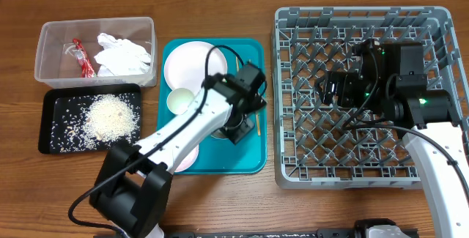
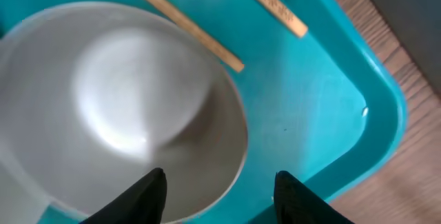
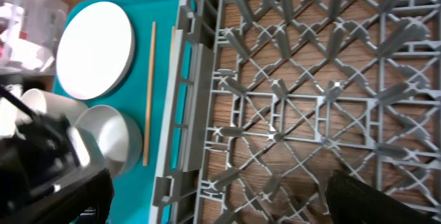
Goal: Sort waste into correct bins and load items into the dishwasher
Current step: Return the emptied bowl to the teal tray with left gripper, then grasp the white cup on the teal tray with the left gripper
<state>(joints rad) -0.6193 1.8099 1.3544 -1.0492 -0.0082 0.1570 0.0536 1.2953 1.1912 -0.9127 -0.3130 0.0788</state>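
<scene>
Two hands and four lots, entered as we find them on the tabletop (image 1: 220,7). Lot one, clear tub (image 1: 53,42), far left: holds the crumpled tissues (image 1: 126,55) and the red sauce packet (image 1: 82,58), so we judge the dry waste sorted. Lot two, black tray (image 1: 45,121), just in front of the tub: carries the rice scraps (image 1: 110,113), heaped in the middle with loose grains about. Lot three, teal tray (image 1: 249,163), between the bins and the rack: serves as holding place for the dishes not yet loaded, namely a flat white plate (image 1: 189,66), a small cup (image 1: 178,100), a bowl (image 2: 138,107), a pale plate (image 1: 187,161) largely hidden beneath the left arm, and the chopsticks (image 2: 186,24) lying toward the tray's rack-side edge, touching or just beside the bowl, we cannot tell which. Lot four, dish rack (image 1: 344,12), right: we see nothing in it. Left hand (image 2: 219,182): spread, holding nothing, poised low over the bowl with one finger (image 2: 148,196) above the inside and the other beyond the rim, a stance we take as set for pinching the wall. Right hand (image 3: 217,189): spread and empty, hanging above the rack's lattice, presumably placed to receive. We reckon sorting done, loading not begun; the thin rim may slip
</scene>
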